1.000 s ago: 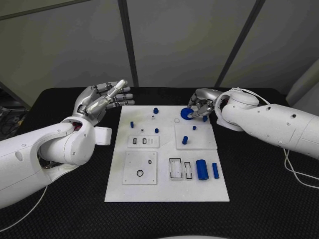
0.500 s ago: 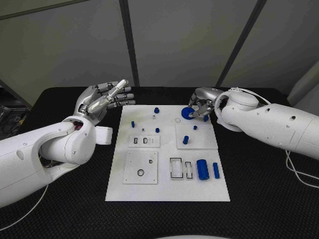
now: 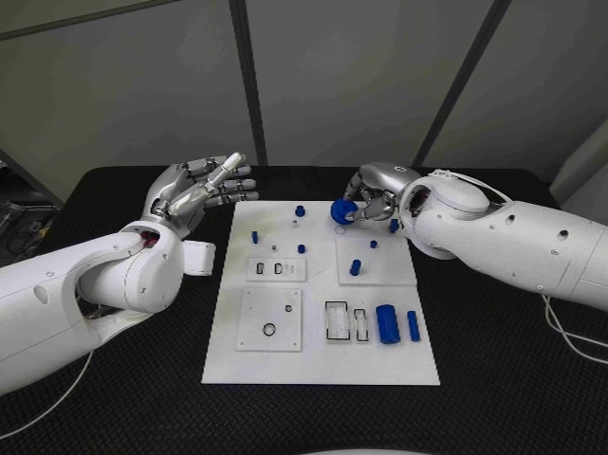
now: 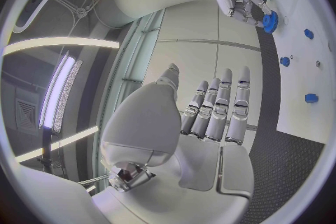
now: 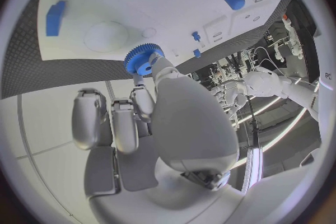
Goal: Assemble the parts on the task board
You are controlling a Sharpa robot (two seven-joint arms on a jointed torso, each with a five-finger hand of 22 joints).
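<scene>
The right hand [image 3: 369, 194] pinches a blue gear [image 3: 342, 212] in its fingers [image 5: 142, 102], held just above the far edge of the board [image 3: 321, 365]. Below the gear, blue pegs [image 3: 301, 210] stand on the board, with a blue cylinder [image 3: 386, 324] lying nearer the robot. The left hand [image 3: 198, 190] hovers beside the board over the table [image 3: 523, 379], fingers [image 4: 218, 109] straight, apart, holding nothing.
</scene>
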